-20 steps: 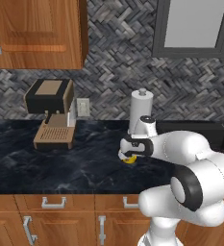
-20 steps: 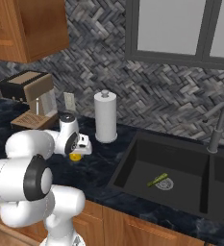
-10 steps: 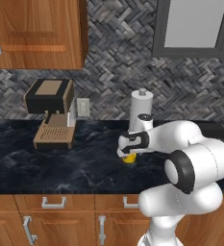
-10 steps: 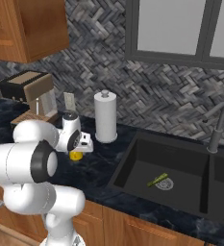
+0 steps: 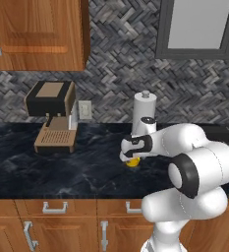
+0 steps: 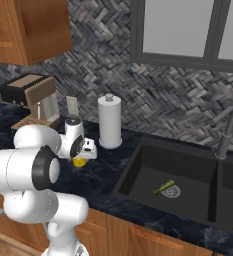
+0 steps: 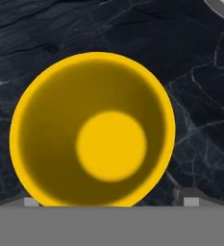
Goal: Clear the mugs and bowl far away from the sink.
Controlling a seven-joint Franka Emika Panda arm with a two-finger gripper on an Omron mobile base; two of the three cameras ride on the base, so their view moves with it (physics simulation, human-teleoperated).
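A plain yellow mug stands upright on the dark counter in front of the paper-towel roll; it also shows as the mug and from straight above as the mug. My gripper hangs right over it, pointing down, also seen as the gripper. In the hand view the gripper is open, its fingertips wide apart at either side of the mug's near rim. The black sink lies to the right. The red-orange bowl is out of view.
A white paper-towel roll stands just behind the mug. A coffee machine sits at the back left. The grey faucet rises behind the sink, and a small green item lies by the drain. Wood cabinets hang above.
My arm's elbow has swung in and the hand has settled a little to the left over the yellow mug. The mug has stayed where it was.
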